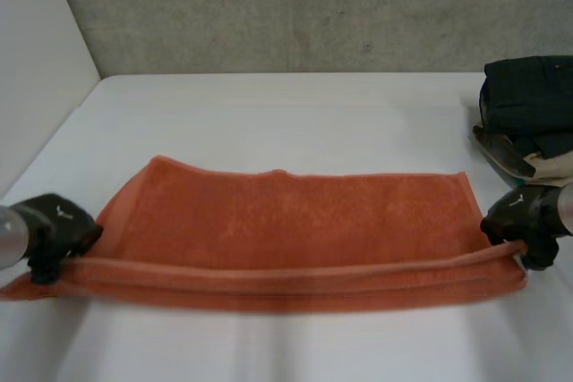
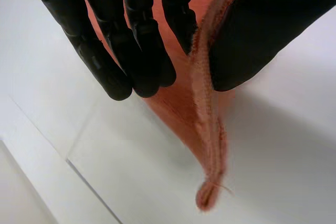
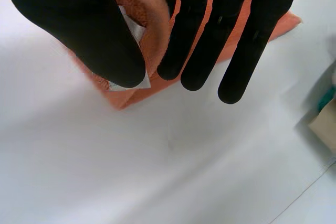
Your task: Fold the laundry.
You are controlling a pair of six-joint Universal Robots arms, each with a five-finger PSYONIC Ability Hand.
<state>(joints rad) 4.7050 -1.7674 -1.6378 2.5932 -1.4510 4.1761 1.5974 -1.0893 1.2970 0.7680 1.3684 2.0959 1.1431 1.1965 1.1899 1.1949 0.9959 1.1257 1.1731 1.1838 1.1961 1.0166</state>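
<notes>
- We find the orange towel (image 1: 286,216) with its far part on the counter (image 1: 269,114) and its near edge held up, its long axis running from hand to hand.
- The left hand (image 1: 58,225) pinches the towel's near left corner; the right hand (image 1: 524,214) pinches its near right corner.

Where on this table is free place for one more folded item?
Free: the table between the orange towel and the grey wall, and the near strip before the towel. Crowded: far right by the dark clothes pile; both towel ends, held by left hand and right hand.
</notes>
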